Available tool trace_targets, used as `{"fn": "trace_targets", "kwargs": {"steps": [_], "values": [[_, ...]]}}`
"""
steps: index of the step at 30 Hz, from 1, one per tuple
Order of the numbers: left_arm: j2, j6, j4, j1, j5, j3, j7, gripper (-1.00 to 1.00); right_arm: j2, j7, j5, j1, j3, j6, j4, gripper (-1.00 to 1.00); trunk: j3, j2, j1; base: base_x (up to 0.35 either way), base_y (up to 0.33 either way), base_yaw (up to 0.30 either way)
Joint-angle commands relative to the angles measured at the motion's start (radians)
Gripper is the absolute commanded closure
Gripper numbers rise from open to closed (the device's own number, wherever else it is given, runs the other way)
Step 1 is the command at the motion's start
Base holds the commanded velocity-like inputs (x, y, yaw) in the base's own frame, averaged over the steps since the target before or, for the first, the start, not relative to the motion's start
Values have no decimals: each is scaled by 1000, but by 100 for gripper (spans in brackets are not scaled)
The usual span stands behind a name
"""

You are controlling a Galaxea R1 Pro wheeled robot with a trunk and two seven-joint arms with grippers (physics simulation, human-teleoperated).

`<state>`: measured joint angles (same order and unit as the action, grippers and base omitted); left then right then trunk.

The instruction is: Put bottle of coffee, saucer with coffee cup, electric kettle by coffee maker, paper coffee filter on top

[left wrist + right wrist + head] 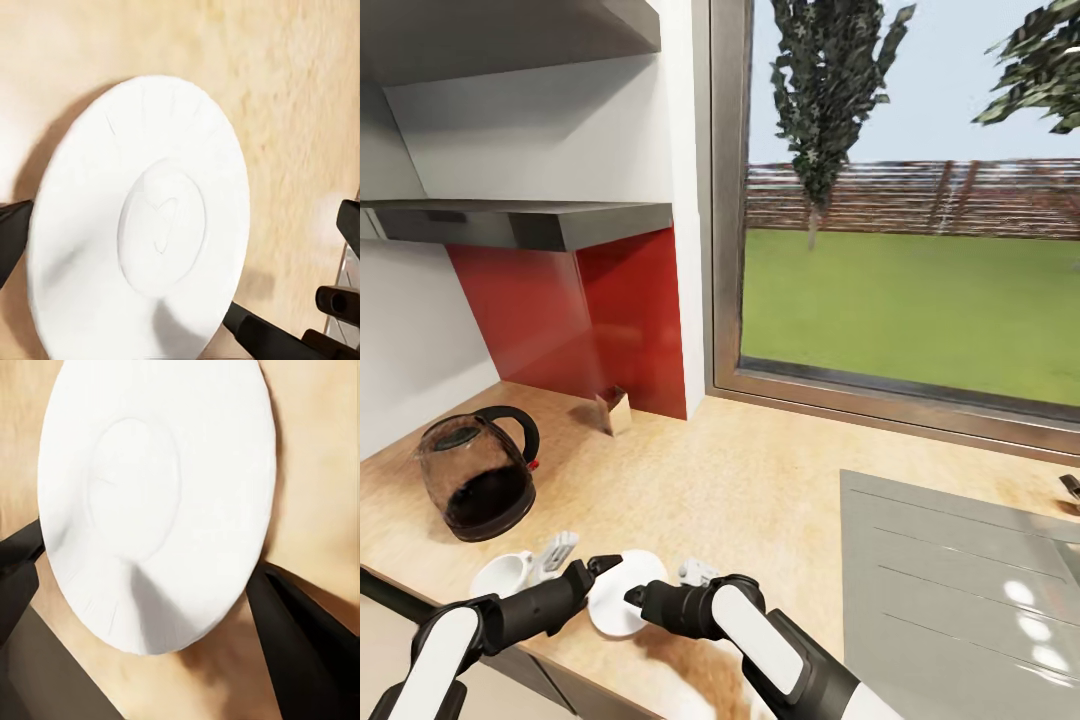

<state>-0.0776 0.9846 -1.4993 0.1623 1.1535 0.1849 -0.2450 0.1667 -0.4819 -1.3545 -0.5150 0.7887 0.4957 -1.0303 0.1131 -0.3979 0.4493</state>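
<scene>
— While both your arms reach in at the desk's front edge, where is the saucer?

— My saucer [647, 577] lies on the desk [760, 480] close to the front edge, toward the left corner. In my left wrist view the saucer [150, 225] faces up, plain white with fine ribs round the rim and a faint curled mark in its well, too blurred to read.

— And your fingers?

— My left fingers [603, 566] are spread wide at the saucer's rim, released. From the left wrist, the left fingers [135, 281] stand one dark tip to each side of the plate. My right fingers [632, 597] reach to the plate's rim from the right. From the right wrist, the right fingers [150, 589] are also spread, each tip right at the rim of the saucer [157, 472]. I cannot tell whether they press on it or merely flank it.

— What else is there?

— My coffee cup [505, 575] stands just beside the saucer on its left, on the desk, at the front edge. Behind it, nearer the left edge, the electric kettle [478, 485] stands upright, its clear body dark at the bottom, with a black lid and handle. A small brown box [615, 408] sits at the back against the red panel [580, 320], under a grey shelf [530, 222]. The steel drainboard [960, 580] takes up the right end, below the window [910, 200].
</scene>
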Motion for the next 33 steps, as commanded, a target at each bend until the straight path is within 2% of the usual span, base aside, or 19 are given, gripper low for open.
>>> {"fn": "trace_targets", "kwargs": {"steps": [1,5,8,17,24,33], "values": [[0,4,-1,1,12,-2,-10,-100,0,-9,-6,-1,1,0,-1,-100,2,-2,1,0,0,0],[5,5,-1,0,12,-7,-10,-100,-1,-9,-6,-2,1,0,-1,-100,2,-2,1,0,0,0],[24,4,-1,0,11,-7,-9,-100,0,-9,-6,-1,1,0,-1,-100,2,-2,1,0,0,0],[42,6,-1,-1,11,-10,-8,-100,0,-9,-6,-1,1,0,-1,-100,2,-2,1,0,0,0],[44,4,-1,-1,34,-55,-9,-100,-1,-9,-6,-2,1,0,-2,-100,2,-2,1,0,0,0],[42,3,-2,-1,41,-62,-10,-100,-1,-9,-6,-1,0,0,-2,-100,2,-2,1,0,0,0]]}}
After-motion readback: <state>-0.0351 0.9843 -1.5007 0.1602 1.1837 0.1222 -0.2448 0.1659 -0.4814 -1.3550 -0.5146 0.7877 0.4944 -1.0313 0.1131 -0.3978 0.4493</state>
